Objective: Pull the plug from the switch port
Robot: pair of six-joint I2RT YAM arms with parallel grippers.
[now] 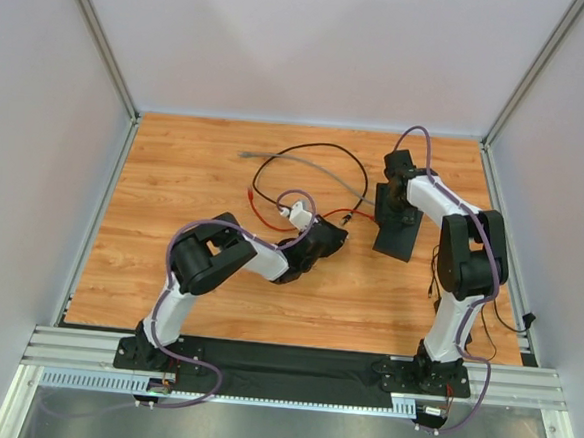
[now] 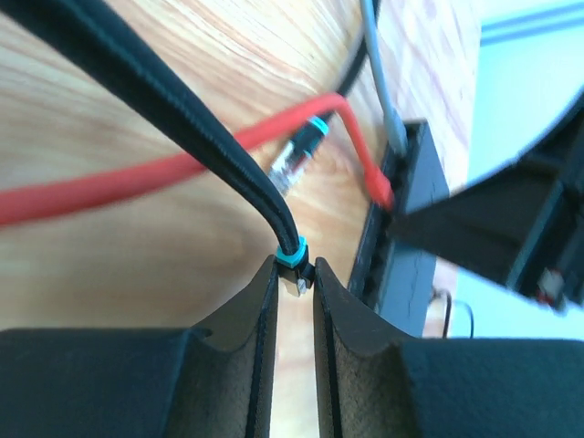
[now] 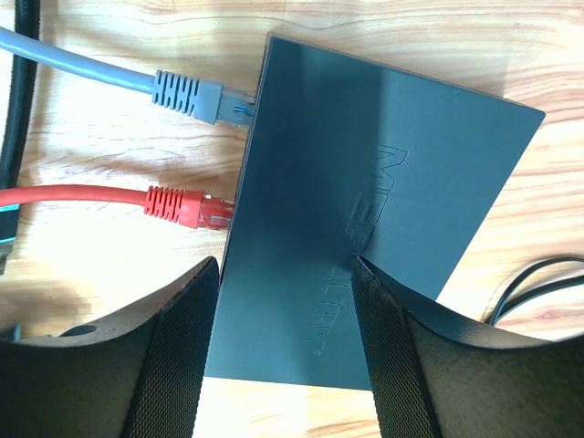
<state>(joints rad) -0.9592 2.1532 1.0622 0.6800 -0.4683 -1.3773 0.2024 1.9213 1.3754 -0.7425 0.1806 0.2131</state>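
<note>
The switch [image 3: 365, 182] is a flat matte-black box on the wood table, also in the top view [image 1: 395, 238]. A grey plug [image 3: 196, 96] and a red plug [image 3: 182, 205] sit in ports on its left edge. My right gripper [image 3: 285, 266] is open, its fingers spread just over the switch's top; in the top view [image 1: 397, 208] it hangs above the box. My left gripper [image 2: 296, 274] is shut on the teal-collared plug [image 2: 295, 258] of a black cable, held a little left of the switch's port side [image 2: 401, 237] and apart from it. It shows in the top view [image 1: 331, 238].
A second loose plug [image 2: 294, 162] with a teal ring, on a black cable, lies on the table ahead of my left fingers. Black, red and grey cables loop across the middle [image 1: 304, 185]. A thin black cord [image 3: 534, 283] runs right of the switch. Enclosure walls stand on three sides.
</note>
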